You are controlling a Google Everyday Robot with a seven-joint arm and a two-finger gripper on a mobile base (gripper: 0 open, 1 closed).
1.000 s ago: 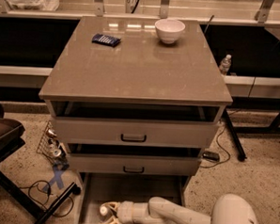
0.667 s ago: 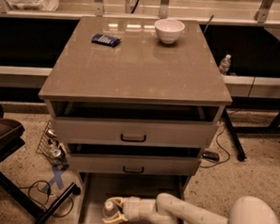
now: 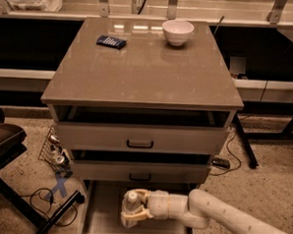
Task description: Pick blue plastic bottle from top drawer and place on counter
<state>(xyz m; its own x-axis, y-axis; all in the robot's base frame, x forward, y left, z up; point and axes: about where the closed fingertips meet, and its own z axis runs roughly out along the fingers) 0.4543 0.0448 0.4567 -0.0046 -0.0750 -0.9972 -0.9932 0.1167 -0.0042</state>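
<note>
Gripper at bottom middle is squeezing the bottle by its sides, so lifting is easy | drawer is sticking out | counter above is waiting.

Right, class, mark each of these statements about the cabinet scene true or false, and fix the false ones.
1. A white bowl sits on the counter. True.
2. The bottle stands on the counter. False: it is low down, over the floor of the pulled-out drawer at the cabinet's foot.
3. The tool hovers above the counter. False: it is down in that drawer, closed round the bottle.
4. A blue packet lies on the counter, to the left of the bowl. True.
</note>
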